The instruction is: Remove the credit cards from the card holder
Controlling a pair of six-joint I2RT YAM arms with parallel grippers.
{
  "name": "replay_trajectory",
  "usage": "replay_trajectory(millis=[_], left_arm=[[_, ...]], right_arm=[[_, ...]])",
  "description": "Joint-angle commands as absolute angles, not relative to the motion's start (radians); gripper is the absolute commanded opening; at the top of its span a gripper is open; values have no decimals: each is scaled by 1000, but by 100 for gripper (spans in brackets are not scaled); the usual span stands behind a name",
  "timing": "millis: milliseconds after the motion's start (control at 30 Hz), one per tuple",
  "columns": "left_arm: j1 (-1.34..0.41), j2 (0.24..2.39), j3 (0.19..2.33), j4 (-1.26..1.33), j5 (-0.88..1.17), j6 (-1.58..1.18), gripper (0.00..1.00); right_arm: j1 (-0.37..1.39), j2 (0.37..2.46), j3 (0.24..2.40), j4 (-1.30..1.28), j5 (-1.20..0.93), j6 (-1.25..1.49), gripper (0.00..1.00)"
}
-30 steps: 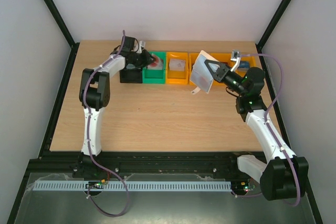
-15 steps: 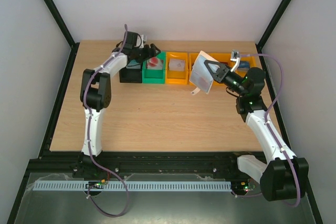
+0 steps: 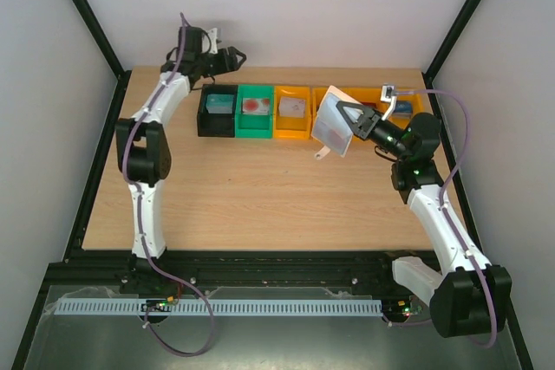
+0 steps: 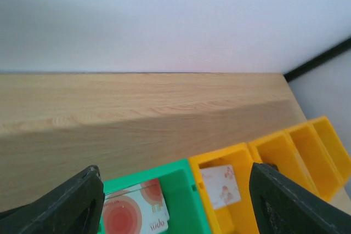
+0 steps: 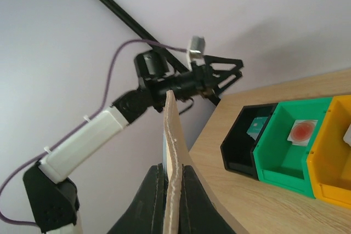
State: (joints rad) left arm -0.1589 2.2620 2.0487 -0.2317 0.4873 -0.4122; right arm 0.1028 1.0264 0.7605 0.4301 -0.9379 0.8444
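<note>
Wooden table [image 3: 260,197], black bin [image 3: 216,127], green bin [image 3: 254,130] touching it, orange bins [image 3: 292,132] alongside, one row near far edge.

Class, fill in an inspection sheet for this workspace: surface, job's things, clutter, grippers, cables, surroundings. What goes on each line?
Surface: wooden table, no marks seen.
Job's things: card holder held off the table, tilted; teal card in the black bin; red-and-white card in the green bin; pale card in an orange bin.
Clutter: nothing seen beyond the row of bins.
Grippers: left gripper open, empty, high behind the black bin; right gripper shut on the card holder.
Cables: purple cable along each arm.
Surroundings: white walls, black frame posts.
</note>
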Motion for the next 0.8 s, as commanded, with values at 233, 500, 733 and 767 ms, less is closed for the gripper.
replay_trajectory(millis=[233, 500, 733, 767], left_arm=[[-211, 1757, 1850, -726, 1004, 470, 87], [-449, 1639, 1767, -1031, 945, 715, 99], [-501, 1619, 1685, -988, 878, 673, 99], [-516, 1621, 1683, -991, 876, 673, 99]], right_arm=[[134, 1012, 796, 444, -1045, 825, 2], [306, 1079, 795, 499, -1068, 814, 2], [403, 1085, 814, 484, -1115, 753, 2], [410, 1089, 817, 485, -1111, 750, 2]])
